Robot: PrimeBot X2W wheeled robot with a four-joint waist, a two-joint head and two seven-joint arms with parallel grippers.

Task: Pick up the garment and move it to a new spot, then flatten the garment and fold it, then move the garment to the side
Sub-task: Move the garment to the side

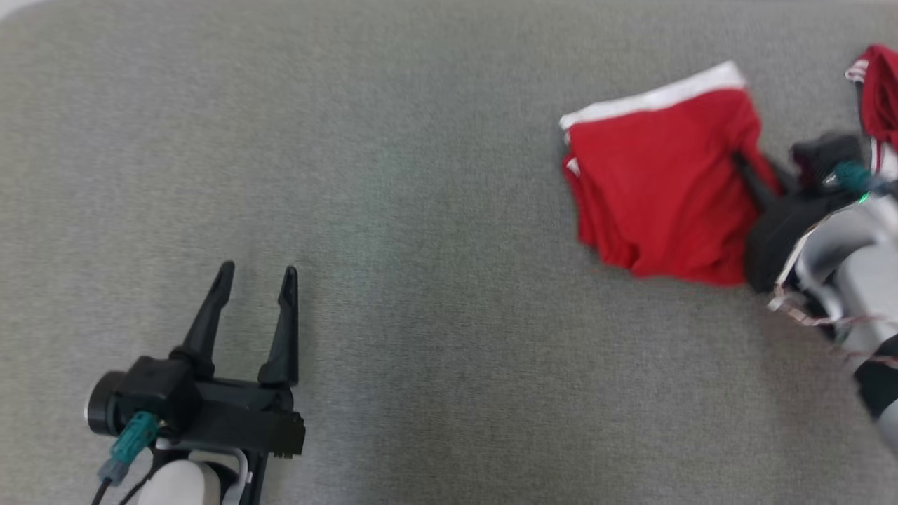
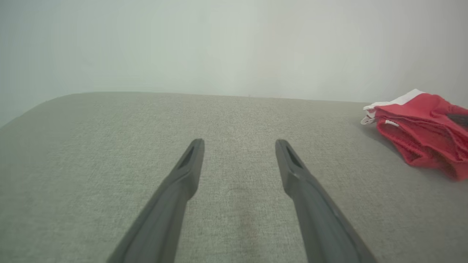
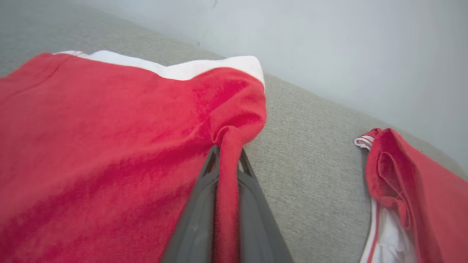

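Reading left to right: your left gripper (image 1: 258, 270) hovers with fingers spread, holding nothing; the folded red garment (image 1: 659, 182) lies well off to its right. Your right gripper (image 1: 742, 163), the nearer one, pinches a fold at the garment's near edge, the cloth spreading away to its left. A second red garment (image 1: 880, 91) lies to its right.

White-edged red garment (image 1: 652, 189), plain grey woven surface (image 1: 421, 210)

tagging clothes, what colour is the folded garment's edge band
White band on the garment; best in head view.
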